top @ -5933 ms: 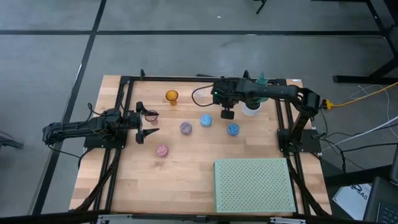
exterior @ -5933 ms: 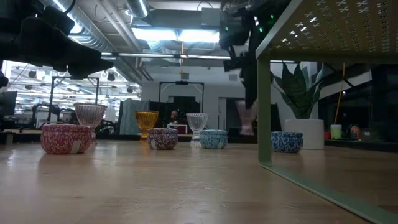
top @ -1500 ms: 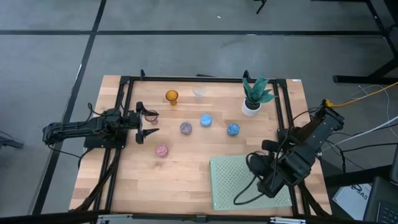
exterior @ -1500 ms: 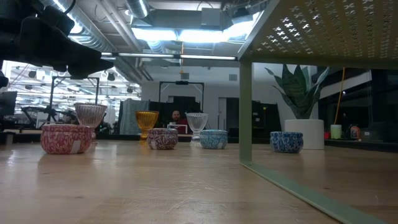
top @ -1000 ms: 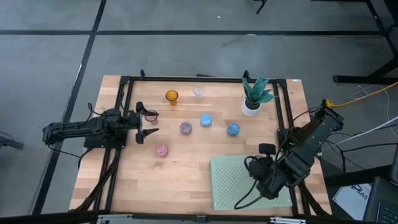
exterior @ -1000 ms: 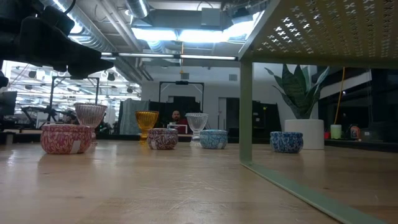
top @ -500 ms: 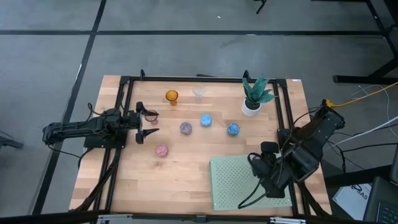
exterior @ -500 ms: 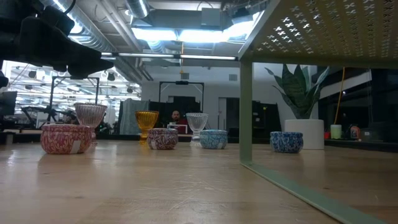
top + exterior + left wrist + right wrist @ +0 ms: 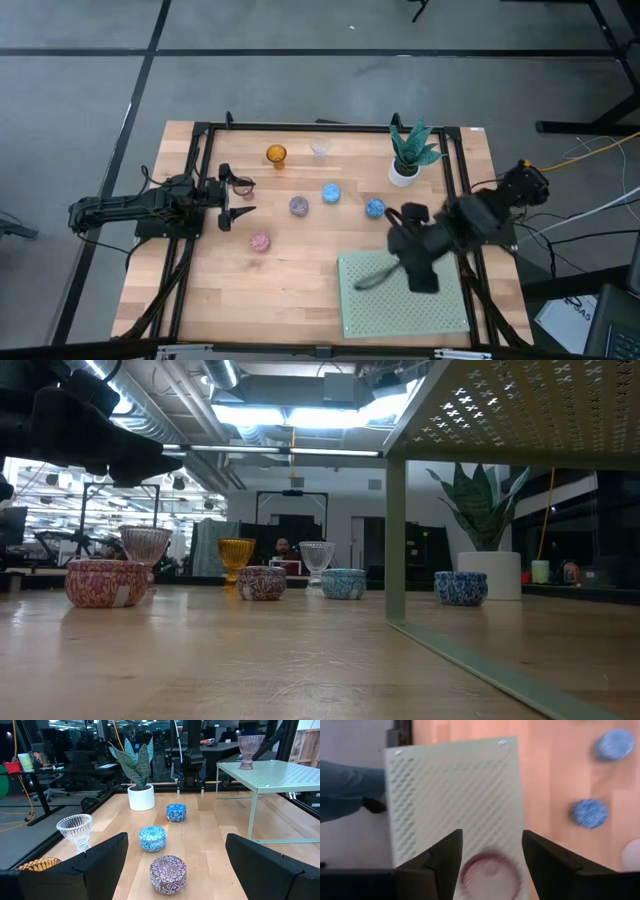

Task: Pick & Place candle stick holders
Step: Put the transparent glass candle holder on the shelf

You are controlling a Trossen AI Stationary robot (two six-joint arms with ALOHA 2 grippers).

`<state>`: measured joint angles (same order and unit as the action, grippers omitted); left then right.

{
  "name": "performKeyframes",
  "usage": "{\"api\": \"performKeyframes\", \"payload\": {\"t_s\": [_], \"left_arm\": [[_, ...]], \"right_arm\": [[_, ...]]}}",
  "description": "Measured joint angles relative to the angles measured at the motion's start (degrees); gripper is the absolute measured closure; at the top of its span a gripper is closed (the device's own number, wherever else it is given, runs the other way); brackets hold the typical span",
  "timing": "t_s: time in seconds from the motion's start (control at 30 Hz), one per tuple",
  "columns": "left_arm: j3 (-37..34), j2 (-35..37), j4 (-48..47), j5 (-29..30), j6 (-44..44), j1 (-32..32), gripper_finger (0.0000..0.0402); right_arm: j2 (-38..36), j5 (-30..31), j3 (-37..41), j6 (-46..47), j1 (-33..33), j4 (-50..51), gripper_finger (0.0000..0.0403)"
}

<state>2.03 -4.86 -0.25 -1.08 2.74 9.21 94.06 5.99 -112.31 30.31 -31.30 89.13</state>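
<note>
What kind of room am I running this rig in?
Probably a robotics lab or open workshop: bare ceiling ducts and strip lights, rows of desks with office chairs behind the wooden table, and cables trailing over a concrete floor.

Eight candle stick holders: one amber holder (image 9: 276, 154), one clear holder (image 9: 320, 149), one brownish goblet (image 9: 243, 186), one purple holder (image 9: 298, 206), two blue, a lighter blue holder (image 9: 331, 194) and a darker blue holder (image 9: 375, 208), one speckled pink holder (image 9: 260, 242), and one pink goblet (image 9: 250, 750). One plant pot (image 9: 403, 172) at the table's one o'clock. One perforated stand (image 9: 370, 300) at five o'clock. Two arms.
</note>
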Motion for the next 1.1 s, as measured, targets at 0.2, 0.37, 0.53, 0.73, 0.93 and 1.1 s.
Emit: {"api": "performKeyframes", "payload": {"t_s": [0.2,0.37,0.53,0.73,0.93,1.1], "left_arm": [[-0.01,0.0,0.0,0.0,0.0,0.0,0.0068],[-0.01,0.0,0.0,0.0,0.0,0.0,0.0068],[-0.01,0.0,0.0,0.0,0.0,0.0,0.0068],[-0.01,0.0,0.0,0.0,0.0,0.0,0.0068],[-0.01,0.0,0.01,0.0,0.0,0.0,0.0068],[-0.01,0.0,0.0,0.0,0.0,0.0,0.0068]], "right_arm": [[1.74,4.26,0.0,-11.99,7.21,-4.56,0.0205],[3.34,7.46,0.0,-24.72,14.12,-11.7,0.0206],[6.26,7.52,0.0,-34.86,21.9,-20.41,0.0206],[11.57,7.51,0.0,-37.27,31.68,-30.47,0.0206],[18.38,7.41,0.0,-36.53,37.66,-35.56,0.0206],[23.36,7.33,0.0,-35.66,40.79,-37.33,0.0206]]}}
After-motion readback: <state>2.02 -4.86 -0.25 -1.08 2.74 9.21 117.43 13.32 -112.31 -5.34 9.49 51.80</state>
